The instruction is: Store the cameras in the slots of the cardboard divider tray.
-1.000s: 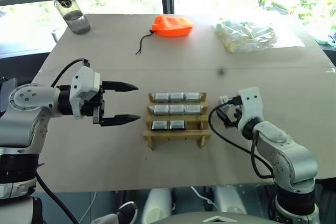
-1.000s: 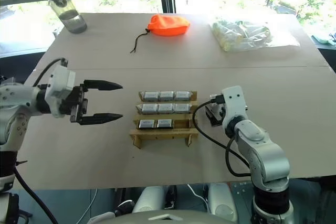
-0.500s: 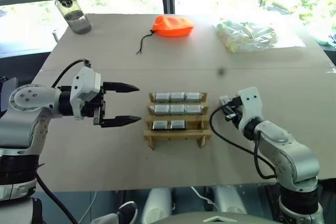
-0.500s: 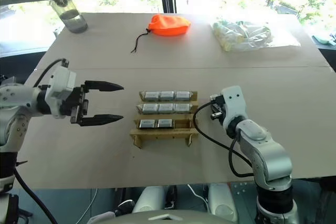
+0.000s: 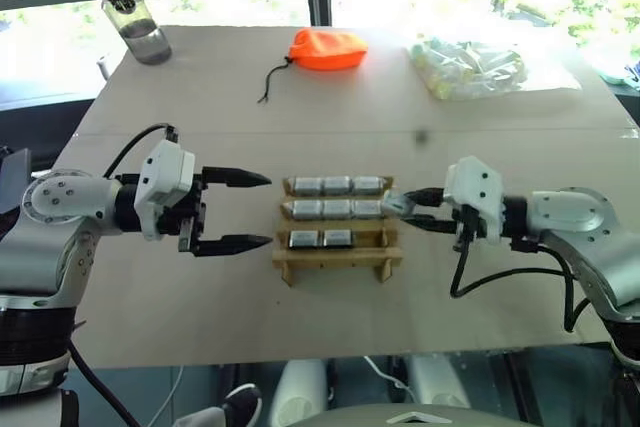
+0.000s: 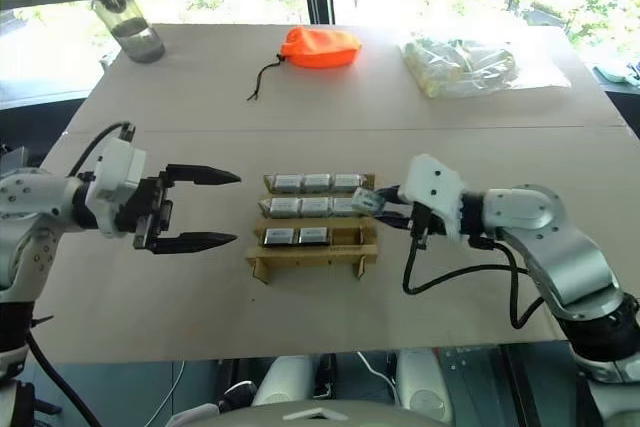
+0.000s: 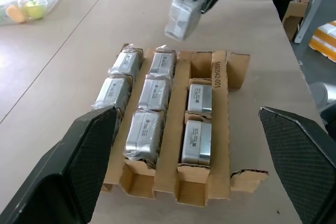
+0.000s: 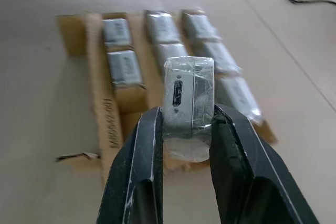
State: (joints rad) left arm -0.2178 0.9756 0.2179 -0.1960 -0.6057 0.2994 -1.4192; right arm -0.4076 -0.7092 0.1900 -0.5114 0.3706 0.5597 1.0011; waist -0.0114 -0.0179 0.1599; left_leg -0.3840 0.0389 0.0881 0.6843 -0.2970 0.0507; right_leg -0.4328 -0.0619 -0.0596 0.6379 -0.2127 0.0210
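A pale tan tabletop (image 5: 200, 327) fills the scene, with a seam running across it beyond the rack; behind it are bright windows with green foliage outside. At the centre stands the cardboard divider tray (image 5: 337, 259). Its two far rows hold three wrapped cameras (image 5: 337, 185) each, and the nearest row holds two with its 3 o'clock slot empty. Printed on a cardboard wall in the left wrist view is writing that looks like "M80542-001"; small labels on the cameras are too fine to read.

The right tool (image 5: 400, 209) is clenched on a camera in clear wrap (image 8: 187, 103), held above the tray's 3 o'clock edge, near the empty slot. The left tool (image 5: 248, 210) is released, its fingers spread wide, hovering just beside the tray at 9 o'clock and touching nothing.

At 12 o'clock lies an orange pouch (image 5: 328, 49) with a dark cord. At 1 o'clock lies a clear bag of pale items (image 5: 470, 67). At 10 o'clock stands a water bottle (image 5: 133, 15) with a black cap, near the far edge.
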